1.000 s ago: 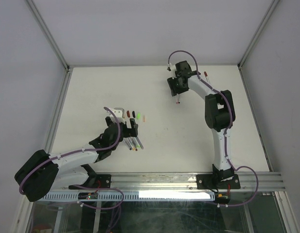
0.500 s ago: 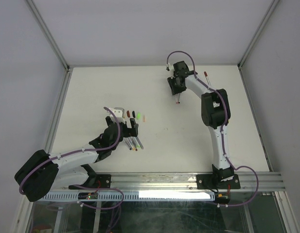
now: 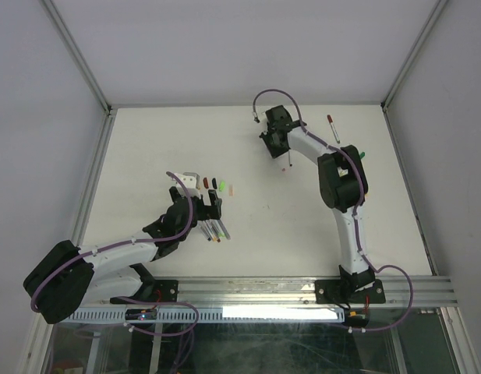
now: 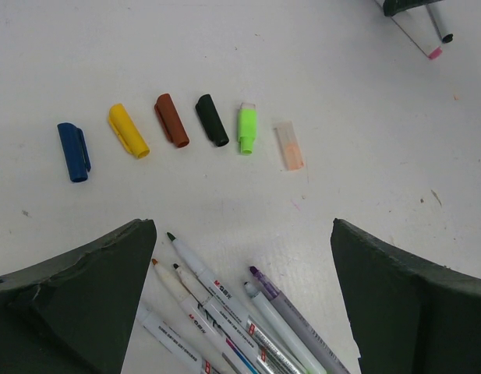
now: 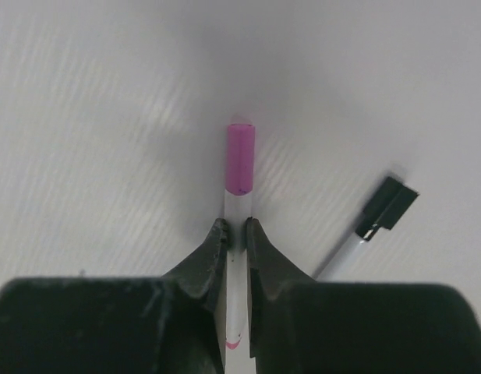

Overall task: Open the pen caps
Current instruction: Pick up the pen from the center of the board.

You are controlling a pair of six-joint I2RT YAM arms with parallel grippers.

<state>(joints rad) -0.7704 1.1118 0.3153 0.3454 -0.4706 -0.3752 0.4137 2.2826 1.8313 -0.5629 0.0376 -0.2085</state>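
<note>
Pink pen cap [image 5: 240, 158]: on barrel [image 5: 238, 204] pinched by right gripper [image 5: 234, 228]; left gripper [image 4: 242, 234] spread wide. Risk: barrel slipping from thin pinch during pull.

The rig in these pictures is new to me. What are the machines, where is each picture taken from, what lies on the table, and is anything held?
These are two robot arms bolted at the near edge of a table: the left arm and the right arm, each ending in a two-finger claw. The top picture looks down from above and behind them. The other two come from cameras on the wrists. The left wrist view shows the left claw open above a row of six loose caps, blue to pale orange, and a bunch of uncapped pens. The right wrist view shows the right claw shut on a pen whose pink cap is still on. A black-capped pen lies beside it.
</note>
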